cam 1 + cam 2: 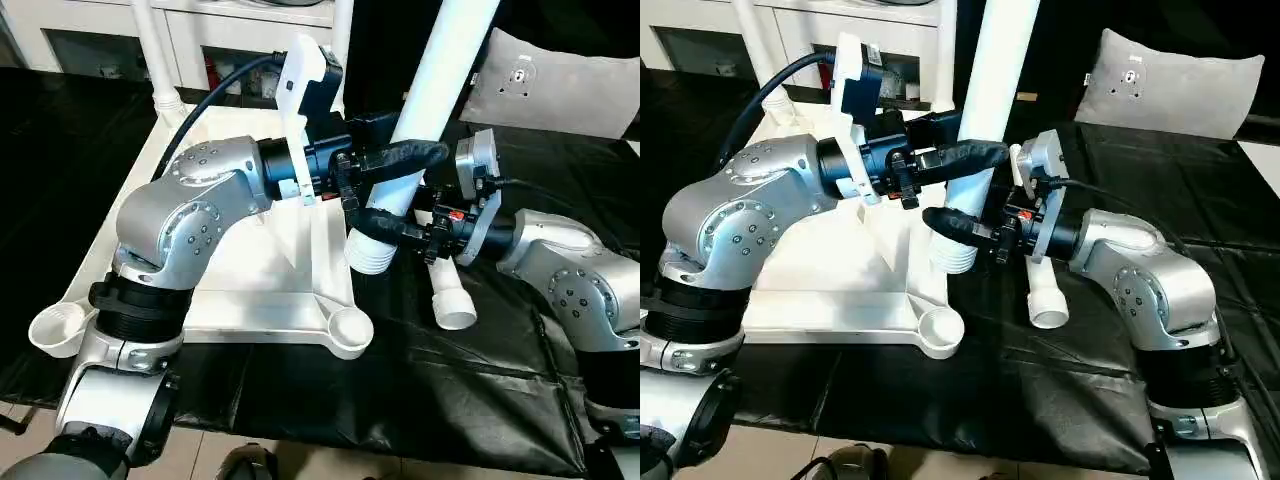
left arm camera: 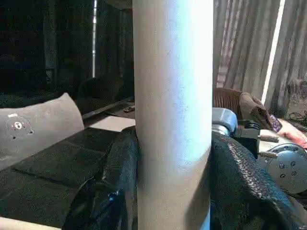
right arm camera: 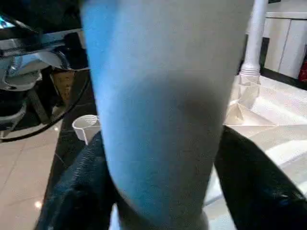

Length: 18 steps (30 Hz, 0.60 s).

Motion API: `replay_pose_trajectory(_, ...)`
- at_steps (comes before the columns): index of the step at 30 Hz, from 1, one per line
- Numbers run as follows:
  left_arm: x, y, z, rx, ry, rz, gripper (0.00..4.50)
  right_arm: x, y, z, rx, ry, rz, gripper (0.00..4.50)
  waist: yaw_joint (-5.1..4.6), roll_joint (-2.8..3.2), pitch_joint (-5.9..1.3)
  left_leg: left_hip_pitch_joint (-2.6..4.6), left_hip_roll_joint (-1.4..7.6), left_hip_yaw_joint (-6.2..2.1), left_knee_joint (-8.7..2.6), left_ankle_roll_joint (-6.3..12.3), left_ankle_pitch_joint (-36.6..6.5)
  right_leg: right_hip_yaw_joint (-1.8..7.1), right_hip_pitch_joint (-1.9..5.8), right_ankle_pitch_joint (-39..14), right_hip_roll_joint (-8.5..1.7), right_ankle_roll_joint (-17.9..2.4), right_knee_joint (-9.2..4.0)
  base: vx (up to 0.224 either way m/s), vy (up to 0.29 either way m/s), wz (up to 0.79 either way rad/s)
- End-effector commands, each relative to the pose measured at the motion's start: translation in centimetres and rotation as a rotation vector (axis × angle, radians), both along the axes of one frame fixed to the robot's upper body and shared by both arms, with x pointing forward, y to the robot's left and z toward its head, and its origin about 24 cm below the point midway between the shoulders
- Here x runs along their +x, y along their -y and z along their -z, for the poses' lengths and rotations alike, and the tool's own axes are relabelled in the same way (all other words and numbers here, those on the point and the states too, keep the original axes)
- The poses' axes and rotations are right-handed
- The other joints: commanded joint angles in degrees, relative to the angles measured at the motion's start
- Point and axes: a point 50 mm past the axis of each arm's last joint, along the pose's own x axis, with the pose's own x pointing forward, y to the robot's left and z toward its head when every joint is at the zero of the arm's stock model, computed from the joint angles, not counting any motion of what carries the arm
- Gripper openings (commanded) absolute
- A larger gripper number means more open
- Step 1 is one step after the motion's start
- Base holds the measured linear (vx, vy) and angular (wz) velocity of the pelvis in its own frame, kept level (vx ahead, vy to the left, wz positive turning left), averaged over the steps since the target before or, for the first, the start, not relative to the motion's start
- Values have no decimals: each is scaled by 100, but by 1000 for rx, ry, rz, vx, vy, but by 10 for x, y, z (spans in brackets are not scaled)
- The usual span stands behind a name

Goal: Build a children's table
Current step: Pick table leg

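At frame centre, the left gripper (image 1: 395,165) clasps an upright leg (image 1: 425,90); the right gripper (image 1: 385,232) closes around its threaded end. To seat it well, align squarely over the tabletop's (image 1: 250,285) empty socket (image 1: 345,325), lower centre.

Spare leg (image 1: 452,296) lying beside empty socket (image 1: 349,325)

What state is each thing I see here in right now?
Table top: upside down, near corner sockets empty.
Held leg: upright, threaded end down, not in a socket.
Spare leg: lying on black cloth.
Left gripper: shut on held leg.
Right gripper: around held leg, lower down.
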Motion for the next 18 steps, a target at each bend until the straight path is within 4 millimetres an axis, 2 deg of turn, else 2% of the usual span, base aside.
replay_pose_trajectory(1,-5,6,-7,-6,50,35,185,2,2,4,-6,-30,13,256,-17,-17,-481,198,382,-118,-356,65,-554,179,224,19,-478,-1466,-330,0,0,0)
replay_pose_trajectory(8,-7,6,-6,14,63,40,185,2,3,7,-13,-48,25,200,-11,-17,-487,200,380,-116,-352,61,-520,178,222,60,-478,-1453,-323,0,0,0)
replay_pose_trajectory(14,-8,9,-1,45,33,46,185,3,1,12,-33,-56,67,194,-15,-9,-492,195,379,-117,-352,38,-504,178,221,78,-477,-1452,-315,0,0,0)
replay_pose_trajectory(16,-11,11,-1,28,21,72,241,3,-1,12,-19,-60,76,193,-13,-11,-498,197,377,-117,-349,38,-494,175,223,101,-478,-1473,-313,0,0,0)
replay_pose_trajectory(18,-15,12,-1,12,9,107,257,3,-3,12,-8,-42,99,193,-16,-3,-497,200,379,-117,-350,24,-506,176,216,109,-481,-1498,-311,0,0,0)
